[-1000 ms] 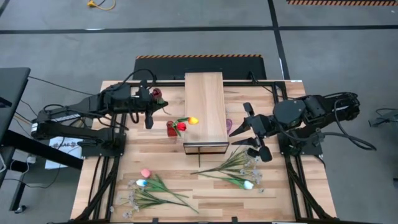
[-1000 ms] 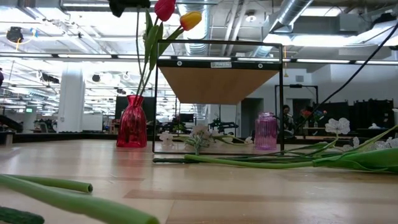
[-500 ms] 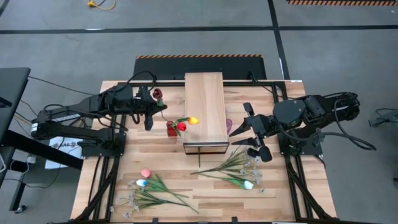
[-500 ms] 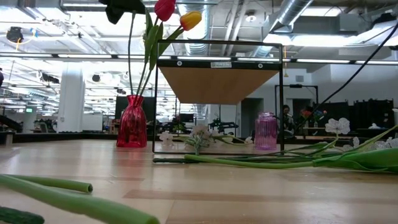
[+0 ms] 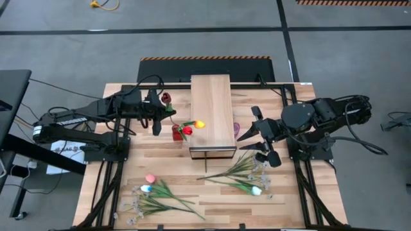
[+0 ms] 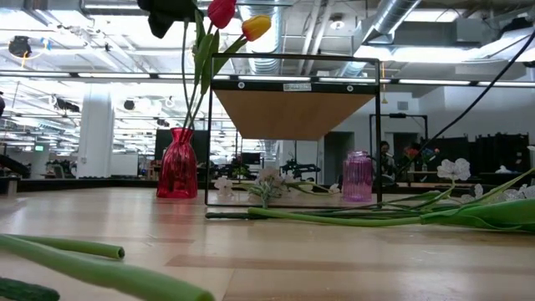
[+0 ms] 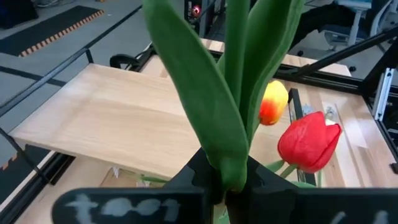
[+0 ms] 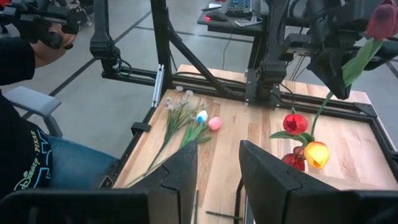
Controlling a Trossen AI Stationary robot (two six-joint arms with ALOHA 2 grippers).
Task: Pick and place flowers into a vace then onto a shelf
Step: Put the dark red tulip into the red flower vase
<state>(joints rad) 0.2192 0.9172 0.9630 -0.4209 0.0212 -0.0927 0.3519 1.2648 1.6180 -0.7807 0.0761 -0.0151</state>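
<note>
A red vase (image 5: 177, 133) stands left of the shelf (image 5: 212, 112) and holds a red tulip (image 7: 309, 142) and a yellow tulip (image 7: 273, 102). Above it my left gripper (image 5: 162, 115) is shut on a dark maroon tulip (image 8: 380, 22). The tulip's stem (image 6: 184, 79) runs down to the vase's mouth. My right gripper (image 8: 217, 155) hovers open, holding nothing, right of the shelf near a purple vase (image 6: 357, 176). More flowers lie on the tabletop near its front edge. My left gripper pinches the maroon tulip's stem together with its green leaves (image 7: 231, 177), well below the bloom. The fingers come from the table's left, tipped slightly down, and lie across the stem. The tulip stands nearly upright, bloom above the fingers and lower end at the red vase's mouth (image 6: 182, 130).
One bunch of flowers (image 5: 154, 192) lies near the front left of the table, and another (image 5: 241, 173) lies front right. The shelf's black frame (image 6: 209, 125) stands just right of the red vase. A seated person (image 8: 25, 124) is beside the table.
My left gripper has rolled a little and come slightly closer to the red vase while staying shut on the maroon tulip. The stem swung left and then back to nearly upright over the vase's mouth.
</note>
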